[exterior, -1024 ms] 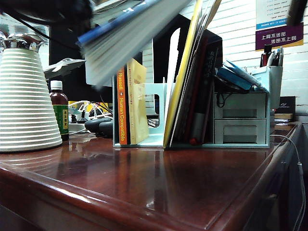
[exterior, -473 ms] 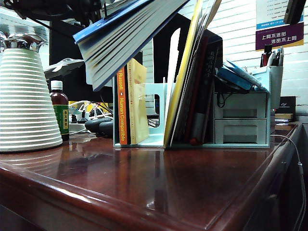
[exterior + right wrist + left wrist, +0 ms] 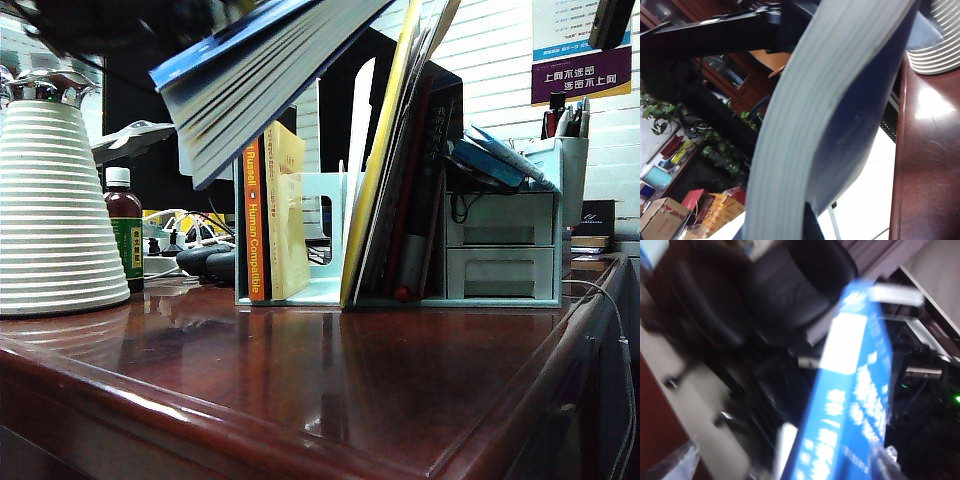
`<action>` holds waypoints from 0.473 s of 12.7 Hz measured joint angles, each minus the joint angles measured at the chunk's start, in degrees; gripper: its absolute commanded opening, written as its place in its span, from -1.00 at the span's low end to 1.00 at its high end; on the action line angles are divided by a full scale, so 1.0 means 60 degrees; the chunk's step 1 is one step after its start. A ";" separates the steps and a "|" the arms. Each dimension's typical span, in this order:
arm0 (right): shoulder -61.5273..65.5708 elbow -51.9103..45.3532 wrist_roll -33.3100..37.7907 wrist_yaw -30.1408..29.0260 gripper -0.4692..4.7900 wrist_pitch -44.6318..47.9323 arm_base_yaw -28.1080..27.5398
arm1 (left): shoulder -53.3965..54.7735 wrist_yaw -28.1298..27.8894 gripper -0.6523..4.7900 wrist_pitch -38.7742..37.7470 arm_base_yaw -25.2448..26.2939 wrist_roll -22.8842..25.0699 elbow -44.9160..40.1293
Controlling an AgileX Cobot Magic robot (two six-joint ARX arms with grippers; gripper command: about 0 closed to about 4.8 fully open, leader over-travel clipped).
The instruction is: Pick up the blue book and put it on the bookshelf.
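Exterior view shows the blue book [image 3: 255, 85] tilted in the air above the bookshelf [image 3: 325, 240], its page edges fanned downward, its blue cover upward. Left wrist view shows its blue spine [image 3: 850, 390] with white text, blurred. Right wrist view fills with grey page edges and dark-blue cover [image 3: 830, 125]. The bookshelf on the counter [image 3: 330, 390] holds an orange-spined book [image 3: 254, 225], a yellow one [image 3: 285, 210] and several leaning volumes [image 3: 410, 190]. Left gripper's fingers are wide open. Right gripper's fingers are hidden, nearly closed, apparently pinching the book.
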 measured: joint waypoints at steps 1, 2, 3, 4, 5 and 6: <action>0.0000 0.0000 -0.0004 -0.0007 -0.84 0.0004 0.0000 | 0.0069 0.0095 1.00 -0.0044 -0.0120 0.0000 0.0000; 0.0000 0.0004 -0.0011 0.0000 -0.84 0.0029 0.0000 | 0.0117 0.0204 1.00 -0.0044 -0.0306 0.0004 0.0004; 0.0000 0.0004 -0.0011 -0.0015 -0.84 0.0033 0.0000 | 0.0178 0.0364 1.00 -0.0080 -0.0382 0.0007 0.0004; 0.0000 0.0004 -0.0011 -0.0015 -0.84 0.0029 0.0000 | 0.0189 0.0401 1.00 -0.0168 -0.0488 0.0007 0.0004; 0.0000 0.0004 -0.0011 -0.0018 -0.84 0.0029 0.0000 | 0.0186 0.0412 0.35 -0.0164 -0.0503 0.0007 0.0004; 0.0000 0.0004 -0.0011 -0.0015 -0.84 0.0025 0.0000 | 0.0189 0.0430 -0.50 -0.0160 -0.0506 0.0062 0.0004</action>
